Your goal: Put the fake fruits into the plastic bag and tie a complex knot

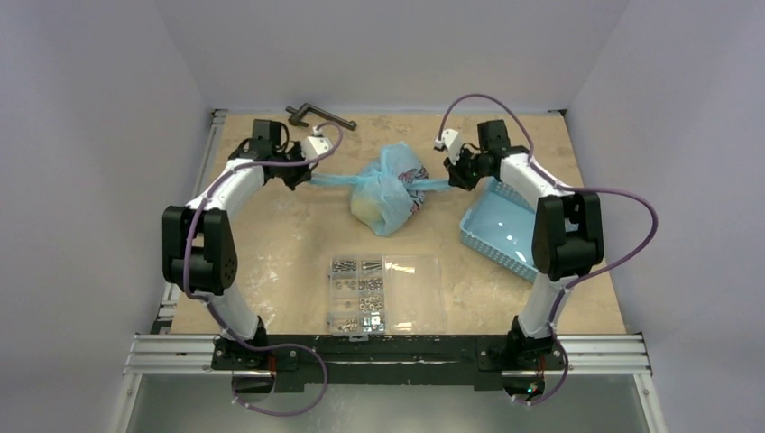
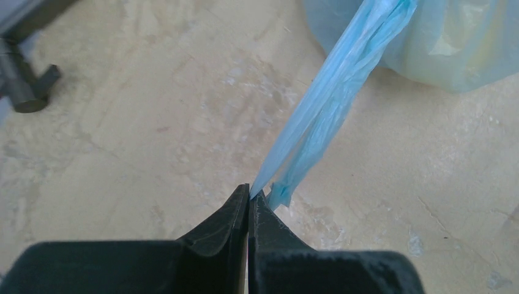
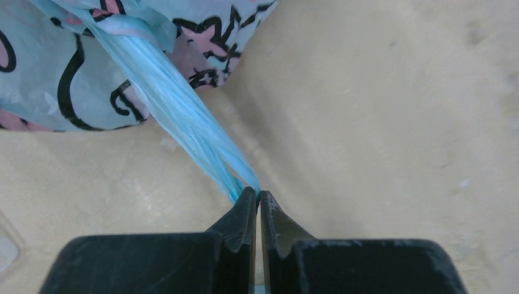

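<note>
Black fingertips of my left gripper (image 2: 249, 193) pinch one taut handle (image 2: 330, 104); my right gripper (image 3: 257, 195) pinches the other. Overhead, the plastic bag (image 1: 390, 194) sits between both grippers, handles stretched left-right. Fruits inside are hidden but for a yellow blur (image 1: 364, 208). Of the wrist views, only the right shows the cartoon print (image 3: 202, 55).

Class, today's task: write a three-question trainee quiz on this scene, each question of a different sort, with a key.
1. True or false: the left end effector is shut on a handle of the plastic bag.
2. Which thing lies beside the right arm? A: blue basket; B: screw box; C: black tool.
3. Fill in: the bag's print is pink, white and ____.

Key: 1 true; 2 A; 3 black.
</note>
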Motion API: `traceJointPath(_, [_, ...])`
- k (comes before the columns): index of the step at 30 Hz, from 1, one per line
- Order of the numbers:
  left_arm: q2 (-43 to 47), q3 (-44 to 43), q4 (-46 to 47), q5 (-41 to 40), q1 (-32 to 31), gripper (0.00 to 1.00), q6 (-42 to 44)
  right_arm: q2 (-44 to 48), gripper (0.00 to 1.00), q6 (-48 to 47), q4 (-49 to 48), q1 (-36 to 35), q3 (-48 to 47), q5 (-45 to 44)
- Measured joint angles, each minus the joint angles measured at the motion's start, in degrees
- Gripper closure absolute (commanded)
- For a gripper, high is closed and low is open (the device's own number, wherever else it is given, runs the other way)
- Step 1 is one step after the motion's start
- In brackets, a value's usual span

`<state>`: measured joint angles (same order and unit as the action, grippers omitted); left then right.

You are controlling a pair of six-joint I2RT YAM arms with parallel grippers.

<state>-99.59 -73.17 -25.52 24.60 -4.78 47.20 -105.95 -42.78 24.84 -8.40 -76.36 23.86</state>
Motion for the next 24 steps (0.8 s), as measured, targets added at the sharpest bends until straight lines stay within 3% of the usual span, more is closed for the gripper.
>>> traceJointPath(6, [0.1, -11.9, -2.8, 1.5, 2.3, 1.0, -4.3, 0.0, 1.0, 0.9, 3.0, 1.1, -12.9, 1.6])
traceJointPath(8, [0.3, -12.2, -3.0, -3.5, 4.0, 1.0, -3.7, 1.7, 1.0, -0.5, 3.3, 1.8, -11.5, -3.8])
traceJointPath(14, [0.3, -5.0, -3.1, -15.8, 16.0, 1.0, -2.0, 2.1, 1.0, -2.2, 4.4, 13.0, 0.3, -18.4])
traceJointPath(19, [0.4, -1.9, -6.9, -16.8, 14.7, 1.0, -1.6, 2.1, 1.0, -1.8, 10.4, 11.2, 2.8, -19.4])
traceJointPath(20, [0.6, -1.9, -7.0, -16.1, 14.1, 1.0, -1.7, 2.1, 0.95, -1.5, 11.6, 10.5, 1.6, -18.4])
traceJointPath(24, [1.2, -2.2, -8.5, -13.5, 11.5, 1.0, -2.3, 0.7, 0.55, 0.8, 16.7, 9.0, -8.0, -12.3])
